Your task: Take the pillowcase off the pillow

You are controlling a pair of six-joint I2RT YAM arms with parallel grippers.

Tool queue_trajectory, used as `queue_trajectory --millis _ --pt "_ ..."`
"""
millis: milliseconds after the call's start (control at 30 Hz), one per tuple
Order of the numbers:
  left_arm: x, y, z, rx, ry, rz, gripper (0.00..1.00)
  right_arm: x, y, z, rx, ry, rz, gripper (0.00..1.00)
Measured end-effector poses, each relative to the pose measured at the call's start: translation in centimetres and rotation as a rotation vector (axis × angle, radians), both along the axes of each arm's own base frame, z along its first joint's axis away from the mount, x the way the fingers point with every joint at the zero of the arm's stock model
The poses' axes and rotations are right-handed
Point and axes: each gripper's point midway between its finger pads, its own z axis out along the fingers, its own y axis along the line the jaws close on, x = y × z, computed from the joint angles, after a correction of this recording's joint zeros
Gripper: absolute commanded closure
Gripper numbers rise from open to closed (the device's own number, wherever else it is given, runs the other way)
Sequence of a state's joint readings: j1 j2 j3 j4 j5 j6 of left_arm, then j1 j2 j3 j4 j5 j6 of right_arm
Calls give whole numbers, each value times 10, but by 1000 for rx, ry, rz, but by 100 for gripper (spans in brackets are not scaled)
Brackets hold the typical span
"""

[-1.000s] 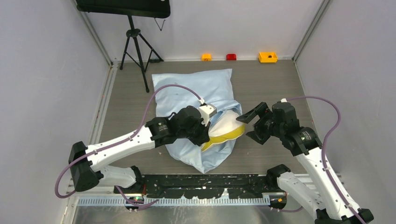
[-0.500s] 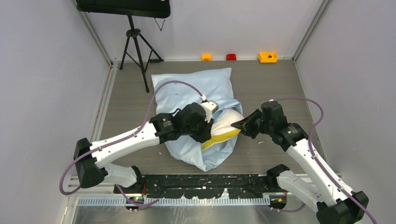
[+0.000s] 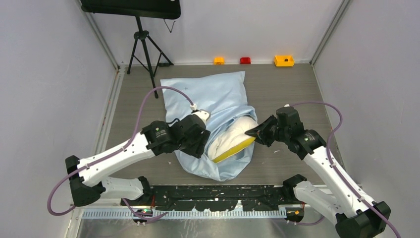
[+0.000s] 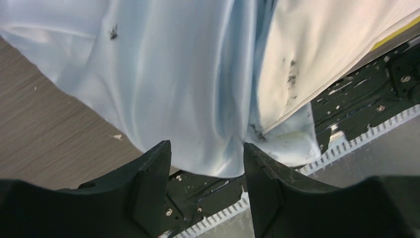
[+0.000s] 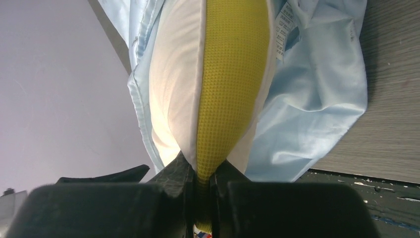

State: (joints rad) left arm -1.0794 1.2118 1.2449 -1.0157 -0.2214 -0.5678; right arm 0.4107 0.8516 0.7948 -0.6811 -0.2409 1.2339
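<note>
At centre of grey wood-grain worktop (image 3: 292, 94): large light-blue wrinkly fabric pillowcase (image 3: 218, 94), near-right end open, baring puffy white rectangular pillow (image 3: 229, 140) with yellow side band (image 5: 232, 74). Right gripper (image 5: 200, 171) pinched tight on that band. Left gripper (image 4: 207, 159) at pillowcase's near left, fingers spread wide, blue fabric lying below.

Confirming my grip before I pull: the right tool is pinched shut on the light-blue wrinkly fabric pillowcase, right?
Not quite. The right tool is pinched shut on the yellow mesh side band of the puffy white pillow, not on the light-blue wrinkly fabric pillowcase. The right wrist view shows this.
</note>
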Motion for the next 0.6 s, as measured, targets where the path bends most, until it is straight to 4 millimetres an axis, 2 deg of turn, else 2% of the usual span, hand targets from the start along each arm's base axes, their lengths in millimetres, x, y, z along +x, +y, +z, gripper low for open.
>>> queue_trajectory --millis 133,233,333,400,533,600 --pt "-8 16 -18 67 36 17 44 1 0 3 -3 -12 1 100" --pt "-11 25 -40 137 75 39 40 3 0 8 -3 -27 1 100" --pt "-16 22 -48 97 89 39 34 4 -1 9 -10 -34 2 100" --pt "-18 19 -42 14 72 35 33 3 -2 9 -14 -33 2 100" --pt "-24 4 1 -240 12 1 30 3 -2 8 -18 -34 1 100" --pt "-25 -7 16 -320 -1 -22 29 3 -2 8 -18 -34 1 100"
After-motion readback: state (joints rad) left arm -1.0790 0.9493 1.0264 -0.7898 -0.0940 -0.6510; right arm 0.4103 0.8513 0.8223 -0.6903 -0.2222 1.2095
